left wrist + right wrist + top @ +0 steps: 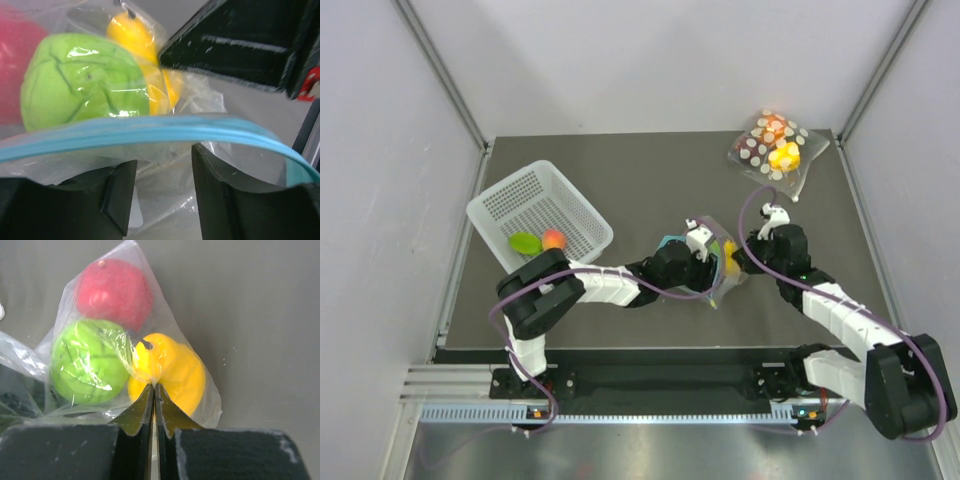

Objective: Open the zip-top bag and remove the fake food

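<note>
Between your two claws at mid-table sits the zip-top bag (pixel 720 280). Your right gripper (pixel 154 390) is pressed together, pinching its film beside the yellow fruit (pixel 172 365). Your left gripper (pixel 162 167) stands spread, with the teal zip strip (pixel 150 127) running crosswise just past its fingertips and the fake food (pixel 85 82) beyond.

Near the worktop's middle, the left tool (pixel 705 252) and right tool (pixel 737 257) hide most of the zip-top bag (pixel 718 288). The left wrist view's left edge cuts off the red fruit (pixel 12 65).
</note>
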Robot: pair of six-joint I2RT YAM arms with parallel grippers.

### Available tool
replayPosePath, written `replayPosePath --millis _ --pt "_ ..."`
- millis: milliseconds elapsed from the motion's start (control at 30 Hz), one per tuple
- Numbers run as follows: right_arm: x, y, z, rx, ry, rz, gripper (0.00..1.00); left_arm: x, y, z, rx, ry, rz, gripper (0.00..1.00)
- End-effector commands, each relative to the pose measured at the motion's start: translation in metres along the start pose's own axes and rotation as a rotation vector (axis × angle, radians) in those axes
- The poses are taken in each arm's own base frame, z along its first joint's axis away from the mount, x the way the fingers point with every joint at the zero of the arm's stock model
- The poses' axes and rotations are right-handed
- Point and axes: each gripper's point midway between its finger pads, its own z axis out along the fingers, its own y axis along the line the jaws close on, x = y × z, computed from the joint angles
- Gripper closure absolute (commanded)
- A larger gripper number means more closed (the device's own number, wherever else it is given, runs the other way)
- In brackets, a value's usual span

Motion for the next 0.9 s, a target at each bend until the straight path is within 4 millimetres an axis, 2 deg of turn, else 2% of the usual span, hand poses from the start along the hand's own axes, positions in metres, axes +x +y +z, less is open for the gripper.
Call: replayPosePath --millis 0,200,233,500,700,867 --pt "0.031 -0.008 0.002 0.006 0.105 0.012 1.0 -0.051 -0.015 0.004 0.033 -0.155 0.035 0.47" --pt "0.041 -0.001 -0.004 -0.04 0.129 0.015 1.0 -0.059 -0.008 0.013 0.034 -0.183 0.016 0.41" --pt "0.041 0.001 -0.005 -0.048 0.127 0.016 1.0 -0.053 -0.006 0.018 0.031 -0.168 0.015 0.4" --pt "0.052 0.011 -0.014 -0.111 0.168 0.029 1.0 -0.043 -0.001 0.031 0.032 -0.161 0.006 0.38" --pt "0.058 0.02 -0.013 -0.164 0.2 0.04 1.0 -0.047 -0.01 0.036 0.086 -0.176 0.023 0.39" --pt "0.052 0.024 -0.015 -0.175 0.187 0.05 1.0 -0.041 -0.009 0.037 0.091 -0.159 0.031 0.85"
